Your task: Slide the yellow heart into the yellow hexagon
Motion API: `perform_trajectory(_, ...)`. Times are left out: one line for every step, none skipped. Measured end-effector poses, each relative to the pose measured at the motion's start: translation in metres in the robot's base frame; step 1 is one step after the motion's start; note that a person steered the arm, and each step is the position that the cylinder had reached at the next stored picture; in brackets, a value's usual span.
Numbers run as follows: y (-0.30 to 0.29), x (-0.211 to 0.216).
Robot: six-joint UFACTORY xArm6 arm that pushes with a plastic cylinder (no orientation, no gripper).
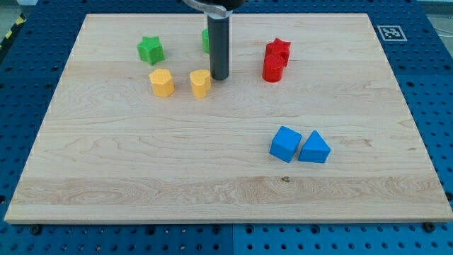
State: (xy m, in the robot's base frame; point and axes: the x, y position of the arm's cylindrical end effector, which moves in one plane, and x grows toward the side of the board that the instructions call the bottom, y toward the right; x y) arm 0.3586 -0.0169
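Note:
The yellow heart [201, 83] lies on the wooden board in the upper middle of the view. The yellow hexagon [161, 82] lies a short gap to its left. My tip [219, 76] is at the heart's right edge, touching it or nearly so. The rod rises straight up from there and hides most of a green block [205, 40] behind it.
A green star [150, 49] lies above and left of the hexagon. A red star [278, 49] and a red cylinder [273, 69] touch each other at the upper right. A blue cube [285, 144] and a blue triangular block [314, 148] lie side by side at the lower right.

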Motion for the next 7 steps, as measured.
perform_trajectory(-0.006, -0.006)
perform_trajectory(-0.025, -0.005)
perform_trajectory(-0.008, 0.0)
perform_trajectory(0.04, 0.008)
perform_trajectory(0.042, 0.041)
perform_trajectory(0.042, 0.057)
perform_trajectory(0.042, 0.057)
